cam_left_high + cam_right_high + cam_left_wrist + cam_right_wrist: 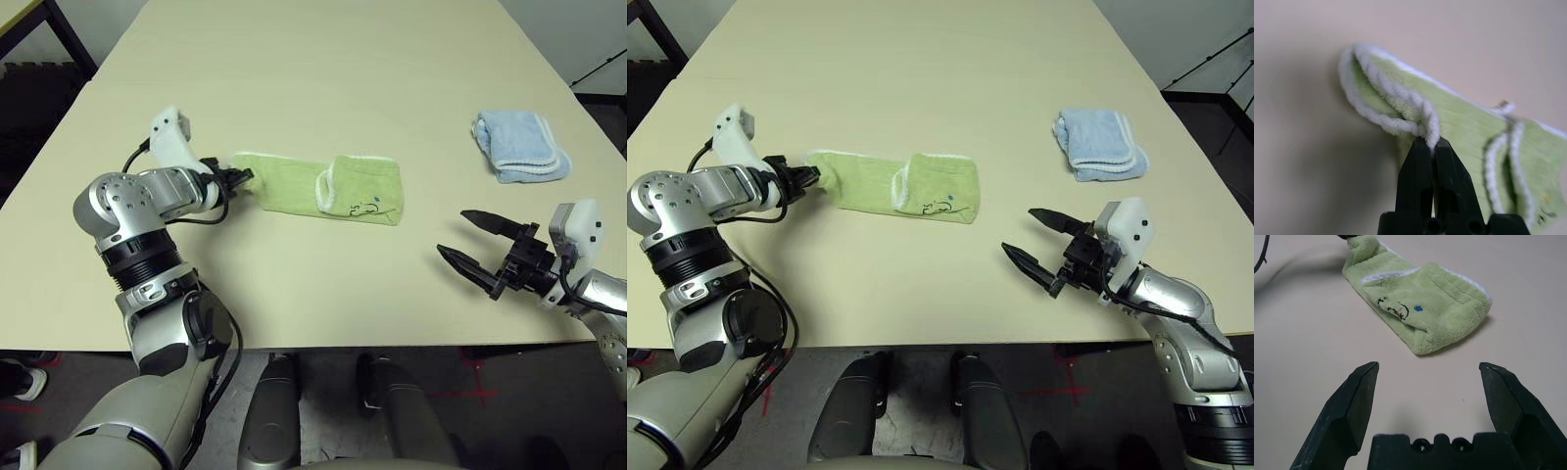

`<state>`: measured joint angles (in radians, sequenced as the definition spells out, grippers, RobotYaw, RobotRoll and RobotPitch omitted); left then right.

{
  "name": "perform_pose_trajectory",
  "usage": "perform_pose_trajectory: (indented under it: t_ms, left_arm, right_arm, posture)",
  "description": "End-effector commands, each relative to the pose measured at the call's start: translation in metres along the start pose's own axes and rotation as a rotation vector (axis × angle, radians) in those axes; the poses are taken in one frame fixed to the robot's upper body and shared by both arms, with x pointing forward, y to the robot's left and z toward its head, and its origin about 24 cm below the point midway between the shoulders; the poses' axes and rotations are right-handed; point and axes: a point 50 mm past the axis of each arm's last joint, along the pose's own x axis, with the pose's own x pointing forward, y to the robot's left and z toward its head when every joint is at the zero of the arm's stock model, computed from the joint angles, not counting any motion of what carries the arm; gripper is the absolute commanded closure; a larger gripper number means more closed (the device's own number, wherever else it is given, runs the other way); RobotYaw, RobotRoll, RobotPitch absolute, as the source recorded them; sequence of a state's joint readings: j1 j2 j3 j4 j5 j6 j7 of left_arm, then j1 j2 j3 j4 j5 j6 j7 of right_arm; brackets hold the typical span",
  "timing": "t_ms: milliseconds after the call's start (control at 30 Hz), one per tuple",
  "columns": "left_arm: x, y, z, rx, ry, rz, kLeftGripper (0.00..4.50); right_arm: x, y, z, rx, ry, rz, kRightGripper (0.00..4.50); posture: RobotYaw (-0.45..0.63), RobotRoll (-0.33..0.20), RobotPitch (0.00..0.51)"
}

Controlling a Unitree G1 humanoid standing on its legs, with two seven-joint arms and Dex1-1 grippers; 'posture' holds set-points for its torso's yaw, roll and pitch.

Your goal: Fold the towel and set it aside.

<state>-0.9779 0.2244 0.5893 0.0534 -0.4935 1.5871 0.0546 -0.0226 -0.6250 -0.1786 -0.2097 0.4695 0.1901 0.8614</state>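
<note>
You see the left end effector (238, 177) clenched on the white-edged left end of the light green towel (333, 188), which lies folded into a long band near the middle of the bench (323, 88). Its long axis runs left to right across the bench, the doubled end with the black mark pointing toward the right end effector (1034, 240). That one hangs released, jaws spread wide, near the towel's right end but apart from it.

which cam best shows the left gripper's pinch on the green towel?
Left wrist view: left gripper shut on the towel white edging, close up. The eye views show the pinch small at the towel's end; the right wrist view barely catches it.
</note>
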Motion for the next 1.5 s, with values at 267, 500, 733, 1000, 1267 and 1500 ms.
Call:
perform_pose_trajectory:
  t_ms: [267,500,733,1000,1267,1500]
  left_arm:
    - [-0.014,-0.013,0.01,0.173,0.021,-0.105,4.48]
    - [-0.02,-0.043,0.01,0.255,0.013,-0.299,4.48]
    - [-0.021,-0.055,-0.002,0.312,0.07,-0.405,4.48]
    - [-0.017,-0.072,-0.023,0.318,0.136,-0.522,4.48]
    - [-0.015,-0.091,-0.035,0.302,0.157,-0.583,4.48]
    - [-0.01,-0.102,-0.034,0.314,0.163,-0.556,4.48]
  right_arm:
    - [-0.004,-0.006,-0.003,-0.004,0.023,-0.011,0.0]
    - [-0.002,-0.008,-0.003,-0.006,0.022,-0.008,0.0]
    - [-0.008,-0.004,-0.006,0.001,0.035,-0.007,0.0]
    - [-0.009,-0.006,-0.003,0.022,0.012,-0.048,0.0]
    - [-0.01,-0.003,-0.005,0.013,0.021,-0.049,0.0]
    - [-0.007,0.002,-0.007,0.018,0.014,-0.046,0.0]
  posture:
    - [0.16,0.0,0.206]
    - [0.16,0.0,0.198]
    - [0.16,0.0,0.198]
    - [0.14,0.0,0.194]
    - [0.12,0.0,0.193]
    - [0.11,0.0,0.194]
